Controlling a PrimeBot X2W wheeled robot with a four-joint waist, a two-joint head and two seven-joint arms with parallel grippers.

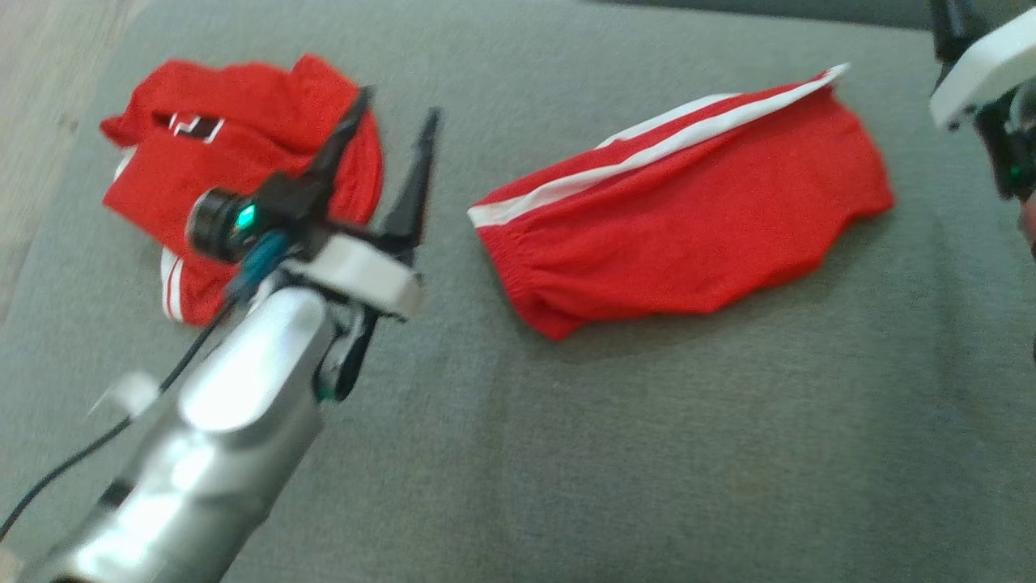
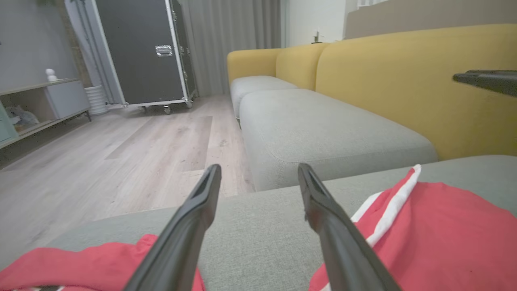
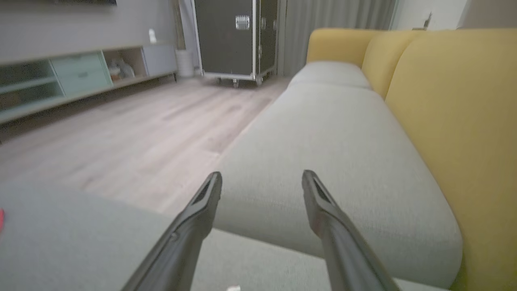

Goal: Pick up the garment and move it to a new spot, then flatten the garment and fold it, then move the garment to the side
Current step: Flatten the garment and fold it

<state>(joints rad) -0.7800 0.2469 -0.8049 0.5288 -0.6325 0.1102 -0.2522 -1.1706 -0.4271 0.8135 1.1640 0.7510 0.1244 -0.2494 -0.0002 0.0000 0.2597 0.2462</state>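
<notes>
A red garment point(image 1: 688, 219) with white side stripes lies folded on the grey cushion point(image 1: 615, 453), right of centre; in the left wrist view the same garment point(image 2: 444, 226) is at the lower right. My left gripper point(image 1: 401, 101) hovers open and empty to the garment's left, and the left wrist view shows this gripper point(image 2: 259, 169) above bare cushion between two red cloths. My right gripper point(image 3: 262, 174) is open with nothing between its fingers, pointing past the cushion's edge. The right arm's white wrist point(image 1: 983, 69) sits at the top right corner, beyond the garment's far end.
A second red garment point(image 1: 243, 162) lies crumpled at the cushion's left, partly behind my left gripper. Wooden floor point(image 2: 101, 161) borders the cushion. A yellow-backed sofa point(image 3: 444, 101), a black wheeled case point(image 2: 141, 52) and low shelving point(image 3: 60, 76) stand beyond.
</notes>
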